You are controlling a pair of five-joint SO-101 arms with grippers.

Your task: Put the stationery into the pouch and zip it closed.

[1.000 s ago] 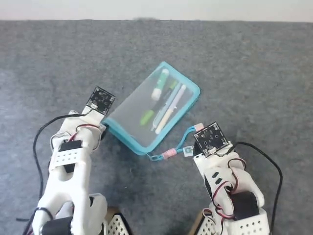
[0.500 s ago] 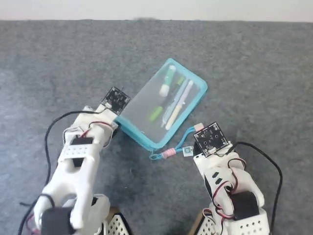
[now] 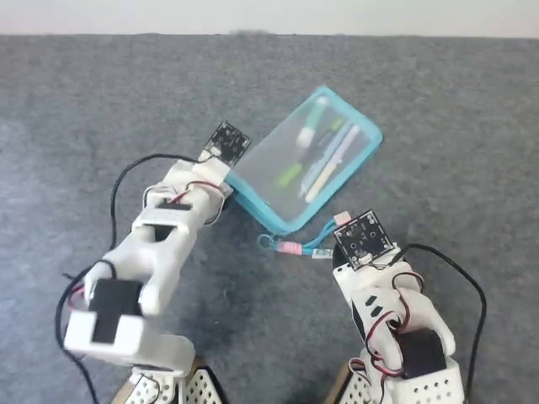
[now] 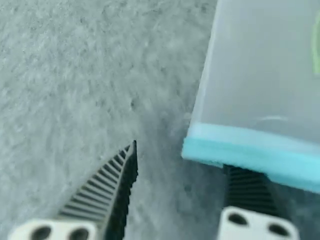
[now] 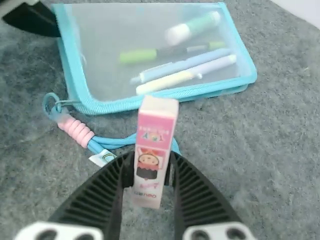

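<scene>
A translucent pouch (image 3: 313, 160) with teal trim lies tilted on the grey carpet, with several pens and green markers (image 5: 170, 60) showing through it. My left gripper (image 3: 229, 183) is open at the pouch's left corner. In the left wrist view that teal corner (image 4: 240, 150) lies over one finger (image 4: 250, 187). My right gripper (image 5: 147, 162) is shut on a pink eraser (image 5: 156, 125), held upright just in front of the pouch (image 5: 150, 30), near its blue strap with pink beads (image 5: 75, 129). In the high view this gripper (image 3: 337, 229) sits beside the strap (image 3: 290, 247).
Grey carpet (image 3: 438, 109) spreads around the pouch on every side. A pale wall edge (image 3: 269, 17) runs along the far side. Black cables (image 3: 455, 269) trail beside both arms.
The left arm has swung forward and to the right, and the pouch has slid up and to the right with it. The right arm has stayed still with the eraser.
</scene>
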